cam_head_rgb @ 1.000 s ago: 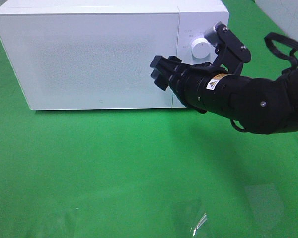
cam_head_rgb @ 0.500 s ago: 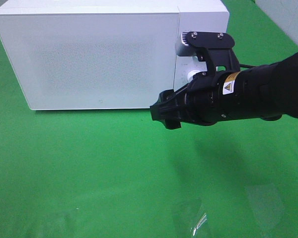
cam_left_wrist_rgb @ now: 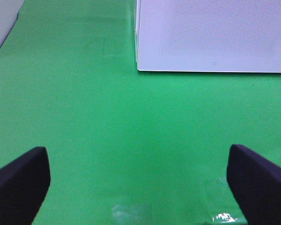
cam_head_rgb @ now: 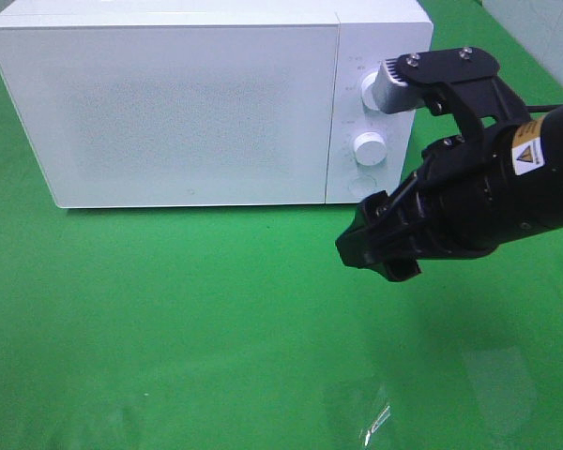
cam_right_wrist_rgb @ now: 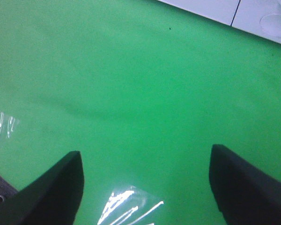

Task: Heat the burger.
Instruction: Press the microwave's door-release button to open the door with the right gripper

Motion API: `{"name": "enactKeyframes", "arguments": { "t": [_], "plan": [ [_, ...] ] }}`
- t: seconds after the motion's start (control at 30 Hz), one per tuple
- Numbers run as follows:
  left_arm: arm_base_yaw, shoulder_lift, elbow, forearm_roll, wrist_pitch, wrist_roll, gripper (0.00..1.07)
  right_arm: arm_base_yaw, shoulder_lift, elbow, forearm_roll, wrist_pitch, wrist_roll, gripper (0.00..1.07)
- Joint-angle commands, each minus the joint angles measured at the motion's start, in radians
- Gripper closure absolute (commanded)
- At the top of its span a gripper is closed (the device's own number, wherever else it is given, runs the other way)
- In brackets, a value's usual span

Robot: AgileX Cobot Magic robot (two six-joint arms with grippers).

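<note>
The burger is out of view in every frame. A white microwave (cam_head_rgb: 188, 103) stands at the back of the green cloth with its door shut; its front edge also shows in the left wrist view (cam_left_wrist_rgb: 215, 37) and a corner of it in the right wrist view (cam_right_wrist_rgb: 253, 11). My right gripper (cam_head_rgb: 380, 248) hovers in front of the microwave's control panel, apart from it, pointing down and left. Its fingers (cam_right_wrist_rgb: 51, 187) stand open over bare cloth with nothing between them. My left gripper (cam_left_wrist_rgb: 140, 187) is open and empty too, high over the cloth in front of the microwave's left corner.
Two white knobs (cam_head_rgb: 369, 147) and a round button sit on the microwave's right panel; the upper knob is partly covered by my right wrist's camera mount. Shiny clear tape patches (cam_head_rgb: 371, 417) lie on the cloth near the front. A grey surface (cam_left_wrist_rgb: 2, 23) borders the cloth.
My right arm has drawn back from the microwave door, moving right and toward the front, so the knobs now show. The left gripper's state has not changed.
</note>
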Motion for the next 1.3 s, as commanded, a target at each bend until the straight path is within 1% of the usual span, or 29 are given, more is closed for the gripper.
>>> {"name": "enactKeyframes", "arguments": {
  "t": [0.03,0.13,0.17,0.23,0.27,0.3,0.33,0.43,0.47,0.53,0.57,0.67,0.73,0.77,0.8,0.83,0.87,0.9,0.93,0.97,1.0,1.03,1.1,1.13,1.17,1.2,1.23,1.27,1.3],
  "plan": [
    [0.001,-0.005,0.004,-0.008,-0.015,0.002,0.13,-0.005,-0.056,-0.002,-0.019,0.128,-0.009,0.36],
    [0.001,-0.005,0.004,-0.008,-0.015,0.002,0.13,-0.005,-0.075,-0.002,-0.019,0.188,-0.009,0.36],
    [0.001,-0.005,0.004,-0.008,-0.015,0.002,0.13,-0.005,-0.095,-0.002,-0.019,0.25,-0.009,0.36],
    [0.001,-0.005,0.004,-0.008,-0.015,0.002,0.13,-0.005,-0.102,-0.001,-0.019,0.273,-0.009,0.36],
    [0.001,-0.005,0.004,-0.008,-0.015,0.002,0.13,-0.005,-0.128,0.003,-0.022,0.329,-0.009,0.36],
    [0.001,-0.005,0.004,-0.008,-0.015,0.002,0.13,-0.005,-0.128,0.003,-0.022,0.329,-0.009,0.36],
    [0.001,-0.005,0.004,-0.008,-0.015,0.002,0.13,-0.005,-0.164,0.018,-0.022,0.358,-0.009,0.36],
    [0.001,-0.005,0.004,-0.008,-0.015,0.002,0.13,-0.005,-0.21,0.033,-0.024,0.363,-0.009,0.36],
    [0.001,-0.005,0.004,-0.008,-0.015,0.002,0.13,-0.005,-0.272,0.055,-0.036,0.364,-0.009,0.36],
    [0.001,-0.005,0.004,-0.008,-0.015,0.002,0.13,-0.005,-0.302,0.066,-0.036,0.364,-0.005,0.36],
    [0.001,-0.005,0.004,-0.008,-0.015,0.002,0.13,-0.005,-0.354,0.089,-0.05,0.365,0.002,0.36],
    [0.001,-0.005,0.004,-0.008,-0.015,0.002,0.13,-0.006,-0.4,0.108,-0.063,0.365,0.002,0.36],
    [0.001,-0.005,0.004,-0.008,-0.015,0.002,0.13,-0.066,-0.467,0.136,-0.062,0.373,0.006,0.36],
    [0.001,-0.005,0.004,-0.008,-0.015,0.002,0.13,-0.066,-0.467,0.136,-0.062,0.373,0.006,0.36],
    [0.001,-0.005,0.004,-0.008,-0.015,0.002,0.13,-0.128,-0.508,0.15,-0.063,0.392,0.006,0.36],
    [0.001,-0.005,0.004,-0.008,-0.015,0.002,0.13,-0.128,-0.508,0.15,-0.063,0.392,0.006,0.36],
    [0.001,-0.005,0.004,-0.008,-0.015,0.002,0.13,-0.184,-0.551,0.153,-0.064,0.418,0.001,0.36],
    [0.001,-0.005,0.004,-0.008,-0.015,0.002,0.13,-0.184,-0.551,0.153,-0.064,0.418,0.001,0.36],
    [0.001,-0.005,0.004,-0.008,-0.015,0.002,0.13,-0.248,-0.605,0.153,-0.066,0.439,-0.003,0.36],
    [0.001,-0.005,0.004,-0.008,-0.015,0.002,0.13,-0.248,-0.605,0.153,-0.066,0.439,-0.003,0.36],
    [0.001,-0.005,0.004,-0.008,-0.015,0.002,0.13,-0.288,-0.661,0.153,-0.066,0.45,-0.004,0.36],
    [0.001,-0.005,0.004,-0.008,-0.015,0.002,0.13,-0.288,-0.661,0.153,-0.066,0.45,-0.004,0.36],
    [0.001,-0.005,0.004,-0.008,-0.015,0.002,0.13,-0.356,-0.763,0.153,-0.066,0.472,-0.004,0.36],
    [0.001,-0.005,0.004,-0.008,-0.015,0.002,0.13,-0.356,-0.763,0.153,-0.066,0.472,-0.004,0.36],
    [0.001,-0.005,0.004,-0.008,-0.015,0.002,0.13,-0.391,-0.817,0.153,-0.066,0.486,-0.004,0.36],
    [0.001,-0.005,0.004,-0.008,-0.015,0.002,0.13,-0.391,-0.817,0.153,-0.066,0.486,-0.004,0.36],
    [0.001,-0.005,0.004,-0.008,-0.015,0.002,0.13,-0.421,-0.866,0.153,-0.066,0.502,-0.004,0.36],
    [0.001,-0.005,0.004,-0.008,-0.015,0.002,0.13,-0.421,-0.866,0.153,-0.066,0.502,-0.004,0.36],
    [0.001,-0.005,0.004,-0.008,-0.015,0.002,0.13,-0.455,-0.92,0.153,-0.066,0.516,-0.009,0.36]
  ]
}}
